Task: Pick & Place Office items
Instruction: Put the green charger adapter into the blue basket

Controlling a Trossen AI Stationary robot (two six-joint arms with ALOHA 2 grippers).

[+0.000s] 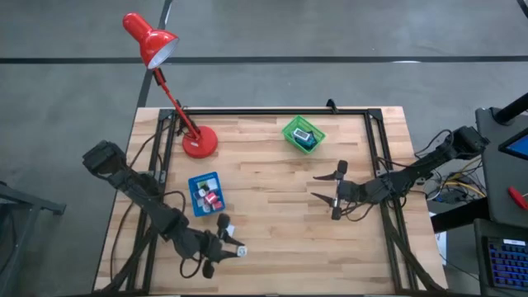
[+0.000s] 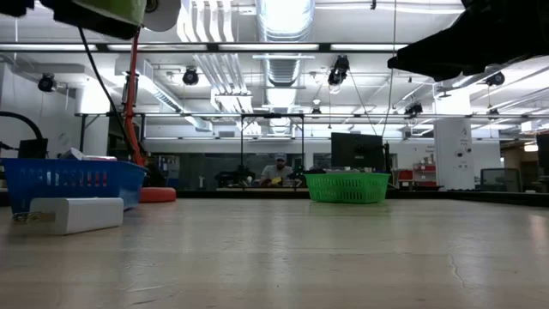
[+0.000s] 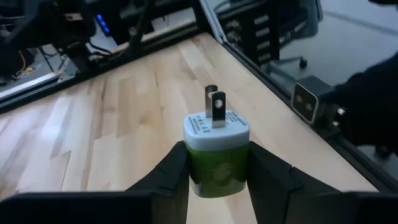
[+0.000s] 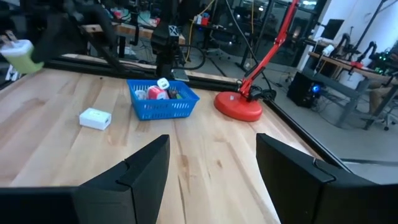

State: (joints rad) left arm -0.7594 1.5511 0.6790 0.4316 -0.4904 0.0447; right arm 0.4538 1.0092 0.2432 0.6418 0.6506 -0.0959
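Fingers (image 3: 171, 177) of the left gripper (image 3: 217, 180) are clamped on a green charger (image 3: 216, 155), a cube-like plug with a white face and two metal prongs pointing away from the wrist. From above, this gripper (image 1: 227, 242) sits near the front edge of the wooden table (image 1: 272, 239), on its left half, and the charger (image 1: 240, 249) shows as a pale spot at its tip (lifted off the wood, as the right wrist view shows it (image 4: 17, 53) held up in the air).

Just beyond it on the table lies a white charger (image 1: 223, 220), a flat-lying block (image 4: 95, 118) resting apart from the grippers and just in front of the blue basket (image 1: 192, 183). That basket holds several small pieces, red, white and green among them (image 4: 163, 92).

The right gripper (image 1: 337, 191) hovers right of the table's middle with its fingers (image 4: 146, 168) spread apart and nothing between them.

Farther back stands the red lamp (image 1: 199, 142), its round base on the wood behind the blue basket. The green basket (image 1: 294, 125) sits near the far edge with a few dark and teal pieces inside. In the room beyond, a person (image 2: 276, 172) sits at a desk.
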